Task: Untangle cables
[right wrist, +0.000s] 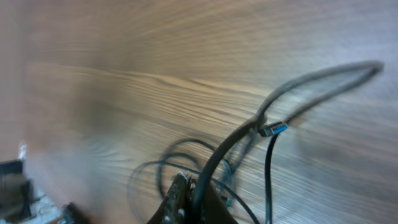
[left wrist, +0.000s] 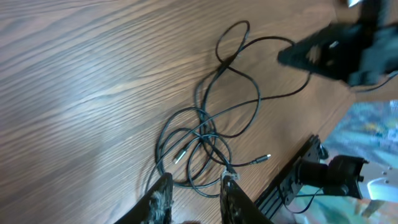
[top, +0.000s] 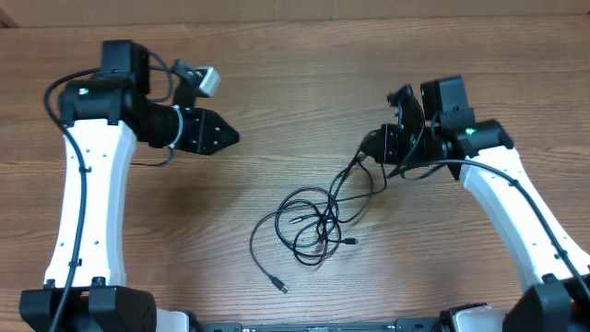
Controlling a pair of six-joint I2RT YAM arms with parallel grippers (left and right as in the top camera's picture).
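The cables (top: 313, 221) lie as a loose tangle of thin black loops on the wooden table, between the two arms. One plug end (top: 282, 288) trails toward the front edge. My right gripper (top: 367, 148) is at the tangle's upper right, and a strand rises from the loops to it. In the right wrist view that gripper (right wrist: 198, 194) is shut on a black cable (right wrist: 298, 87), with a blue-tipped plug (right wrist: 273, 129) beside it. My left gripper (top: 232, 138) hangs above the table, left of the tangle. Its fingers (left wrist: 163, 198) stand apart with nothing between them, and the cables (left wrist: 208, 134) lie just beyond.
The table's front edge (top: 323, 325) carries a black rail and both arm bases. The left wrist view shows that edge with a black frame (left wrist: 298, 174) and equipment beyond it. Bare wood (top: 295, 83) lies behind the tangle.
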